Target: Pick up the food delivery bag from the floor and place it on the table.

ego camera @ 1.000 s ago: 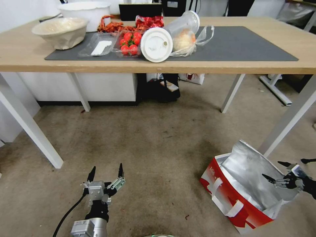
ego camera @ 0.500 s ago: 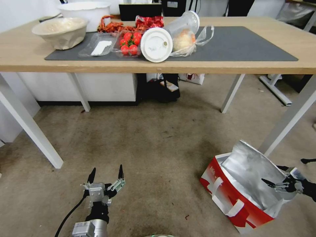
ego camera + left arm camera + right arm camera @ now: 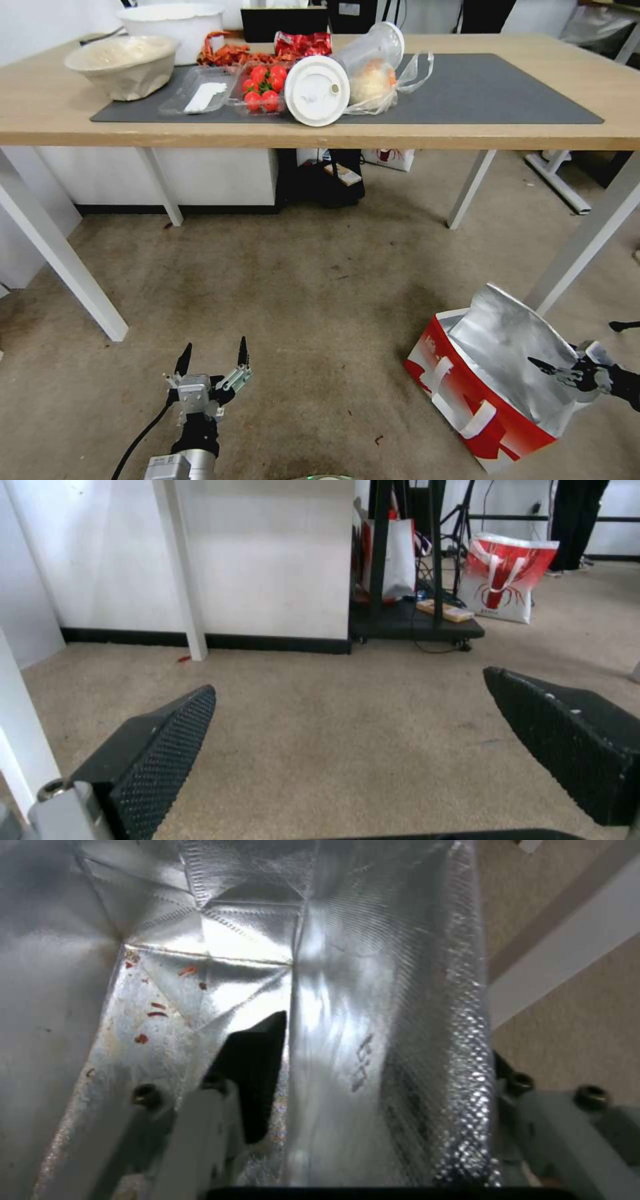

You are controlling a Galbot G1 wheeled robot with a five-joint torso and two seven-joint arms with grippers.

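Two grippers low over floor. Left gripper hovers, fingers spread wide, empty. Food delivery bag stands on carpet beside table leg; right gripper straddles its foil wall, jaws apart.

Left pincer spread wide (low); right pincer closing.

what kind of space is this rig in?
Probably an office or lab room, set up for a takeaway-unpacking test: worn carpet floor, a light-wood table on white legs carrying food containers, and a black equipment stand with cables against a white wall.
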